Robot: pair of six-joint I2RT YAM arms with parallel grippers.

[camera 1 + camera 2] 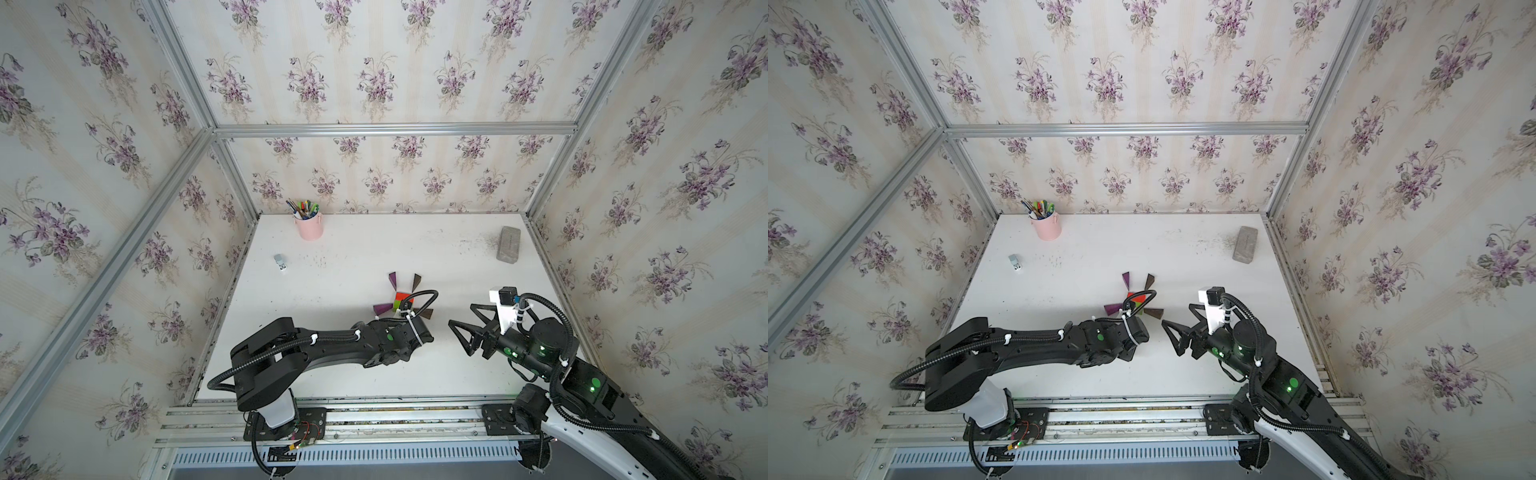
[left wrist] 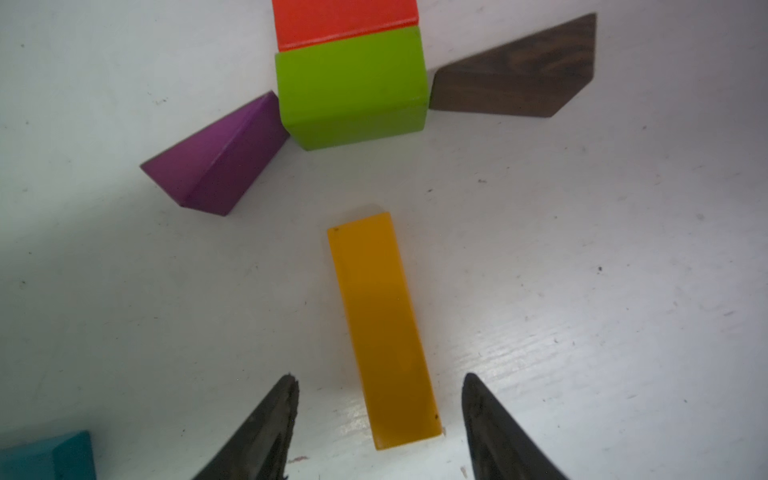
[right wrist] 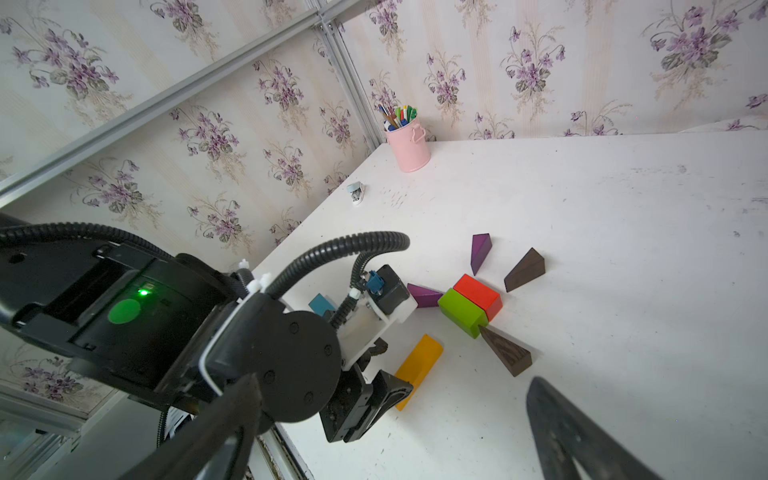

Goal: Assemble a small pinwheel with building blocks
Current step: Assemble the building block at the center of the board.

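The pinwheel lies flat mid-table. Its red block (image 1: 402,296) and green block (image 2: 351,87) sit side by side, with purple wedges (image 1: 392,280) (image 2: 212,166) and brown wedges (image 1: 417,282) (image 2: 515,75) fanned around them. A yellow bar (image 2: 382,328) lies just short of the green block, pointing at it, with a gap between. My left gripper (image 2: 379,377) is open and straddles the bar's near end, with table showing on both sides. A blue block (image 3: 321,303) lies beside the left wrist. My right gripper (image 1: 462,315) hovers open and empty to the right.
A pink pen cup (image 1: 308,227) stands at the back left and a grey brick-like slab (image 1: 508,244) lies at the back right. A small grey-white object (image 1: 281,263) lies near the left wall. Papered walls with metal rails enclose the table.
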